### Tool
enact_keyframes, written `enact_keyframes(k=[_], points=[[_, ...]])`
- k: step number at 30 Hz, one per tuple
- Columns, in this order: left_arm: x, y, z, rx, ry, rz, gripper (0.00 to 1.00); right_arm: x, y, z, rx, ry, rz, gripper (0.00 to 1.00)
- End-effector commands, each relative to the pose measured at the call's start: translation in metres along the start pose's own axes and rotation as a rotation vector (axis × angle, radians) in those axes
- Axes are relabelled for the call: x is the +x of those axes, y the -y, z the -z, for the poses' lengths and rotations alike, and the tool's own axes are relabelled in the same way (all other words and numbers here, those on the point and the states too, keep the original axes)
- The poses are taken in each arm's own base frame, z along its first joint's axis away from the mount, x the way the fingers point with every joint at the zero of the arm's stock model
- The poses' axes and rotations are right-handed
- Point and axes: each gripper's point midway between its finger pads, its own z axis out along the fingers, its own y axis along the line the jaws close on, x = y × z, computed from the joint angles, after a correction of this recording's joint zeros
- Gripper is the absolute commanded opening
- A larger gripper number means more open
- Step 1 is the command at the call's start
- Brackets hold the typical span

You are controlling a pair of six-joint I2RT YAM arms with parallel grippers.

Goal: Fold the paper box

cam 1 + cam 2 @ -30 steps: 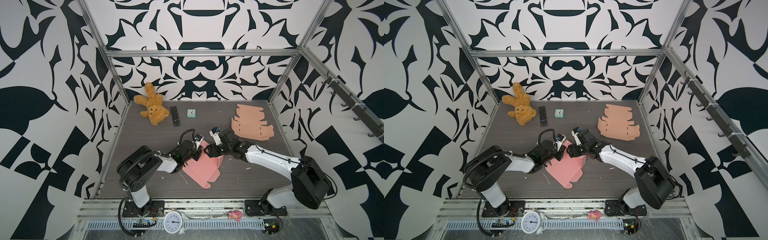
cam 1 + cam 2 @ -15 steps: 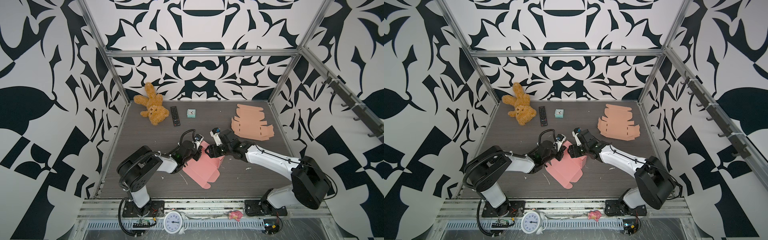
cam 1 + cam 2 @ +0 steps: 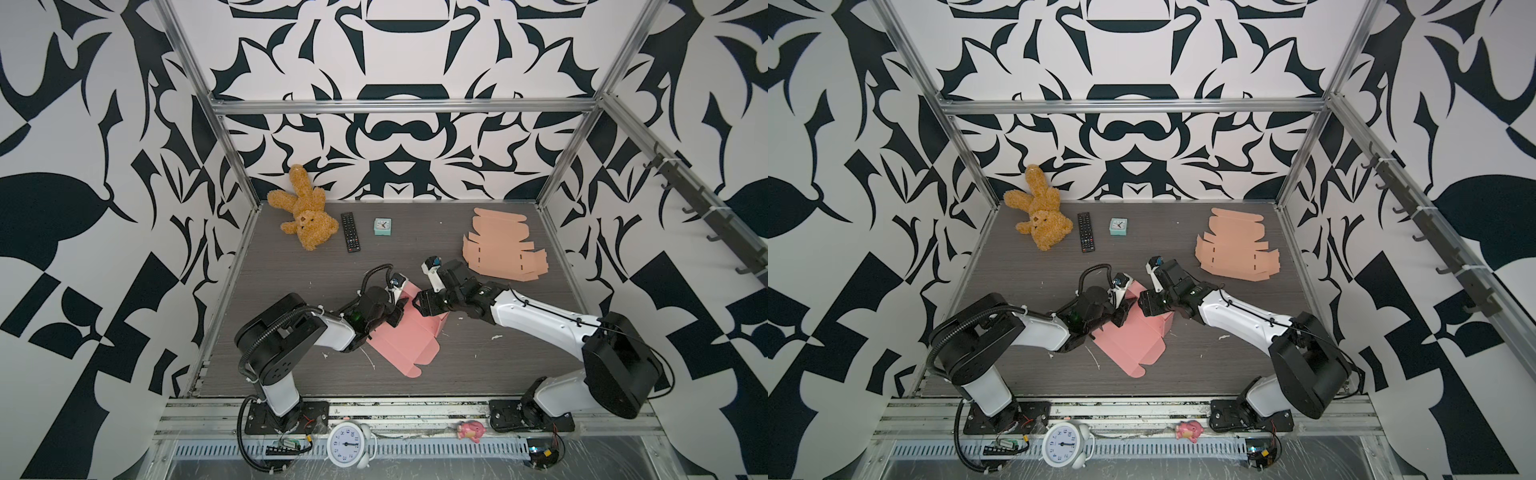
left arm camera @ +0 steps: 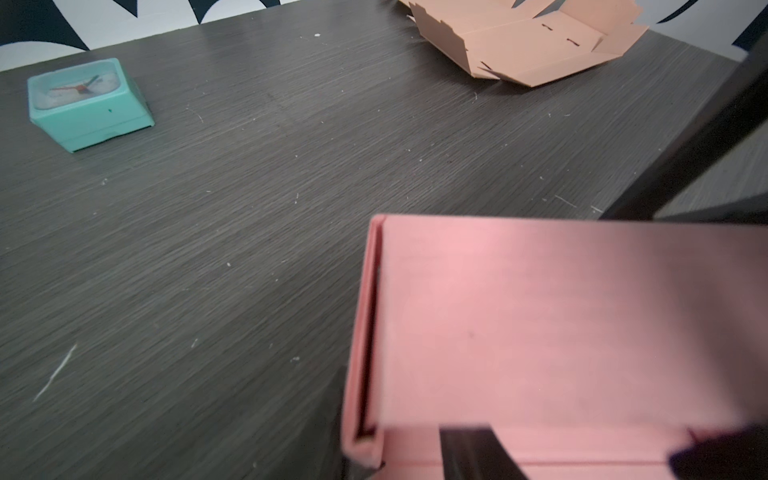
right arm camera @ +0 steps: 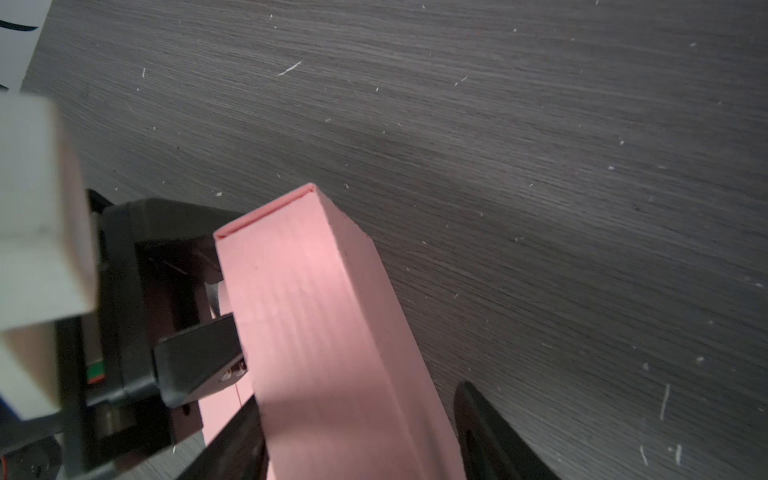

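Pink card, a half-formed paper box point(image 3: 409, 338), lies at the middle of the dark wood-grain surface point(image 3: 291, 270) in a top view, between two arms that meet over its far end. Its near flaps lie flat towards the front edge, while a side wall stands up on the right. The left end effector point(image 3: 398, 316) sits at the box's far left corner and the right end effector point(image 3: 419, 306) at the raised far edge, the two nearly touching. Well behind them, a teddy bear point(image 3: 305, 218), a remote control point(image 3: 350, 232) and a small teal clock point(image 3: 382, 227) line the back, and flat tan box blanks point(image 3: 503, 249) lie at the far right.

From the left wrist, a pink wall of the paper box point(image 4: 540, 332) fills the near foreground, its folded-over edge showing a dark slit. Two dark fingers point(image 4: 469, 453) stand apart around its left edge, jaws partly open, one in front of the wall and the other mostly hidden beyond it. The teal clock point(image 4: 83, 104) and tan box blanks point(image 4: 532, 45) lie further off.

From the right wrist, a folded upright wall of the paper box point(image 5: 324, 332) runs between the right arm's two fingers point(image 5: 490, 432), spread wide to either side of it; whether they press it cannot be told. One left finger point(image 5: 199, 357) touches the wall's inner face
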Motion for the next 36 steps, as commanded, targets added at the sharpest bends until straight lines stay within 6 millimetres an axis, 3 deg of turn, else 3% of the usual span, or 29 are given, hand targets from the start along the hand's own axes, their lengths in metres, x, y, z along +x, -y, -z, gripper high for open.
enact_keyframes(k=[1, 11, 16, 25, 36], points=[[-0.005, 0.002, 0.009, -0.006, 0.032, 0.015, 0.39, -0.004, 0.004, 0.002, 0.021, 0.018, 0.003, 0.69], [0.006, 0.008, 0.036, 0.012, -0.004, 0.109, 0.43, -0.002, 0.007, -0.001, 0.028, 0.023, -0.004, 0.67], [0.011, 0.002, 0.055, -0.034, -0.133, 0.187, 0.44, -0.002, 0.011, -0.002, 0.036, 0.024, -0.011, 0.62], [0.0, 0.007, 0.09, -0.042, -0.269, 0.335, 0.46, -0.003, 0.013, -0.004, 0.015, 0.028, -0.029, 0.57], [0.001, 0.003, 0.115, 0.017, -0.344, 0.514, 0.46, -0.009, 0.023, -0.004, -0.065, 0.064, -0.114, 0.55]])
